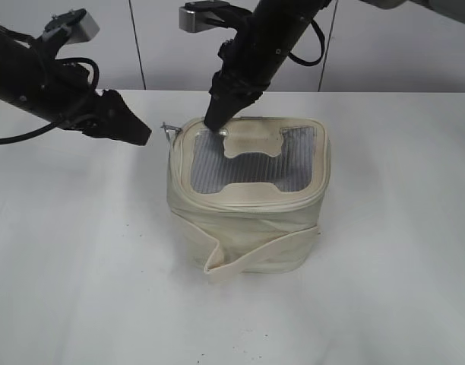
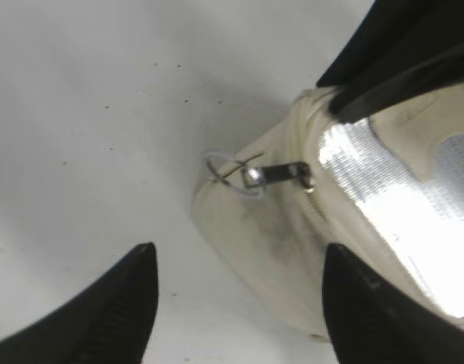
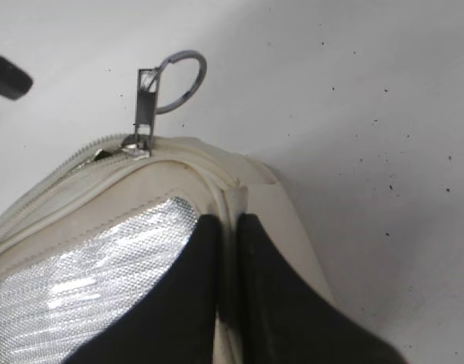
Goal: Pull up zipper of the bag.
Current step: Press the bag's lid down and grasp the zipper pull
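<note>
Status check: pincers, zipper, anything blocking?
Left pincer open, short of ring pull. Right pincer shut, pressing bag top rim. Zipper slider free. Nothing blocking.

The exterior view is bright and even, with light that seems to come from above. The white worktop (image 1: 80, 289) looks a little washed out, and the bag (image 1: 248, 198) throws only a soft, pale shadow around its base. This view is fairly sharp.

In the left wrist view the picture is soft and blurred. The grey window of the bag (image 2: 293, 250) shines with strong glare, almost pure white. The fingers of the left claw (image 2: 236, 303) are dark shapes without detail, and a grey shadow lies on the worktop (image 2: 103, 91) behind the bag.

In the right wrist view the zipper (image 3: 145, 114) is in good focus, the window glitters, and the fingers of the right claw (image 3: 230, 303) are dark and out of focus.
</note>
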Controlling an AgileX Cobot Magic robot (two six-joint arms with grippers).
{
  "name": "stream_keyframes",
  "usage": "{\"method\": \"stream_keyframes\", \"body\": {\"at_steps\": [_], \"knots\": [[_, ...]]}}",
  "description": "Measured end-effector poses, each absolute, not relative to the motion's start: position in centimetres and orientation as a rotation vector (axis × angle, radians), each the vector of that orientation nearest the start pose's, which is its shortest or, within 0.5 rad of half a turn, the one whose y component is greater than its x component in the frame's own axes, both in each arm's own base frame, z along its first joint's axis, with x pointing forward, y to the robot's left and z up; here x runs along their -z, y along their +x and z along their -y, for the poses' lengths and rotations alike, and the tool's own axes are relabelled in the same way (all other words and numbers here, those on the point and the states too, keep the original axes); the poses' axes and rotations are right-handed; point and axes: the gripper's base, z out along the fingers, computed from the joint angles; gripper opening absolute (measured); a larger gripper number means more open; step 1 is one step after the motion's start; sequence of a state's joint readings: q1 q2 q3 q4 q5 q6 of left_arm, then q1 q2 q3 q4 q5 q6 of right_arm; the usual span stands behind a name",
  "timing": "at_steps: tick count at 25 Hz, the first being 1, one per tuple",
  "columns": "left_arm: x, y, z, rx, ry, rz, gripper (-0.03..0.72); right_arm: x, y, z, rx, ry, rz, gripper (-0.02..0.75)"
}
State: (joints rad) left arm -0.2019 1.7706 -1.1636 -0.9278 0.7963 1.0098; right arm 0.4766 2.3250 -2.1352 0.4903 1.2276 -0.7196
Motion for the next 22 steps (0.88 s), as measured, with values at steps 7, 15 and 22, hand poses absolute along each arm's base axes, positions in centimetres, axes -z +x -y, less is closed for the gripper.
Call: {"method": "stream_keyframes", "body": {"at_steps": [7, 15, 22], "knots": [[-21.8, 35.0, 11.6, 0.431, 1.070, -2.237, 0.527, -22.1, 42.2, -26.3, -0.640, -1.420, -2.392, 0.044], [-21.8, 34.2, 15.4, 0.262, 1.371, -2.016, 0.528, -22.1, 42.2, -26.3, -0.642, -1.417, -2.394, 0.043], [-22.1, 34.1, 17.5, -0.013, 1.540, -1.816, 0.528, -22.1, 42.2, -26.3, -0.642, -1.416, -2.394, 0.042]]}}
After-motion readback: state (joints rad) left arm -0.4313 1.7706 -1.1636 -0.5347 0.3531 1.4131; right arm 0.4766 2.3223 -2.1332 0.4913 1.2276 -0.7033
